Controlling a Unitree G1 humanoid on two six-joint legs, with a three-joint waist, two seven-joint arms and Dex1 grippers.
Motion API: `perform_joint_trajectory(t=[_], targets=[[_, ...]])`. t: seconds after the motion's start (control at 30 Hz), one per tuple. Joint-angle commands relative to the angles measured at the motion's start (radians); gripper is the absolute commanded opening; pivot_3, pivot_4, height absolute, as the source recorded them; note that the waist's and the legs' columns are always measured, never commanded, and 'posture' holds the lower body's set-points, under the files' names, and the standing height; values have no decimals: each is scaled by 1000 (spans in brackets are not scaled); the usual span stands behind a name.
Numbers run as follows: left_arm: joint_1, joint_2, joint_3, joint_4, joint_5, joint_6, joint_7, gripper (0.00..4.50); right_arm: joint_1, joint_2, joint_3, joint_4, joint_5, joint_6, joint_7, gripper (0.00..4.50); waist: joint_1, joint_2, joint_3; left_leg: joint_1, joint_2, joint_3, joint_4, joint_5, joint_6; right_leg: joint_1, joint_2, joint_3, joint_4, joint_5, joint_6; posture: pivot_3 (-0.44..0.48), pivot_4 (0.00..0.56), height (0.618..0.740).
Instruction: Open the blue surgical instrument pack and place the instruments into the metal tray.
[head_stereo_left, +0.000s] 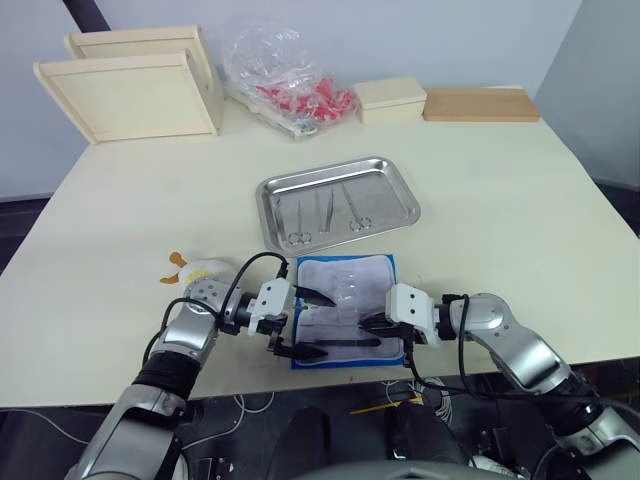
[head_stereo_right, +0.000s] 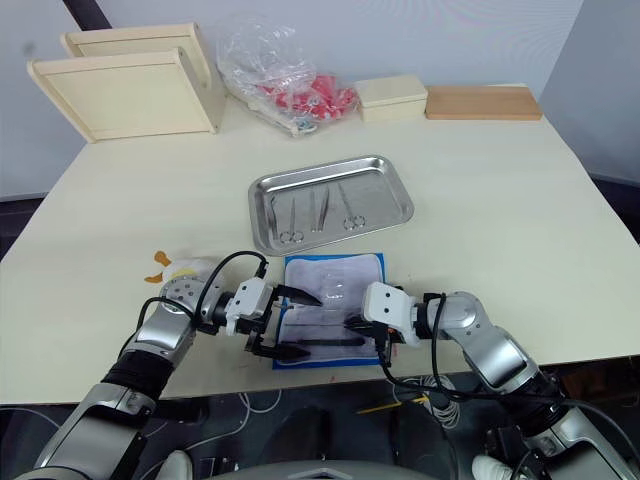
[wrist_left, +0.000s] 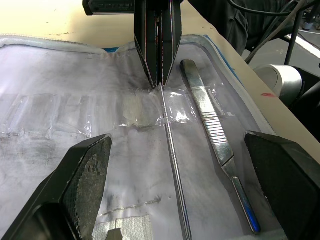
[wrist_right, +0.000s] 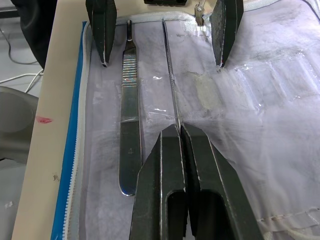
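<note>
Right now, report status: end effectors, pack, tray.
Right end effector shut on thin probe in open pack. Left end effector open over pack. Scalpel handle still in pack. Tray holds five instruments. Path clear.

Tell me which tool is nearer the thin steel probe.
Right. The right tool is shut on the thin probe; the left tool is open astride its other end, over the blue pack.

Your two head views look forward and down over the surface from nearly the same spot, sharing tray and pouch. Each wrist view sits low and close over the pouch lining, facing the other; both share the thin probe and the flat handle.
</note>
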Motion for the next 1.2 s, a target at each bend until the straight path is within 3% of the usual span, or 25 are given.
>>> perform_joint_trajectory(t=[0.03,0.33,1.2], targets=[[56,17,-55,50,67,29,-21,4500,-6,-9,-3,9,-33,-61,4,37,0,0,0,0,0,0,0,0,0,0,0,0,0,0,0,0,150,740],[57,16,-53,52,68,25,-15,4500,-52,-21,-11,-54,-48,-42,33,37,0,0,0,0,0,0,1,0,0,0,0,1,0,0,0,0,150,740],[40,0,-60,99,82,-11,-8,4500,-64,-188,-76,-193,-72,-24,96,37,3,0,0,-1,0,1,3,0,0,0,0,1,1,0,0,0,150,740]])
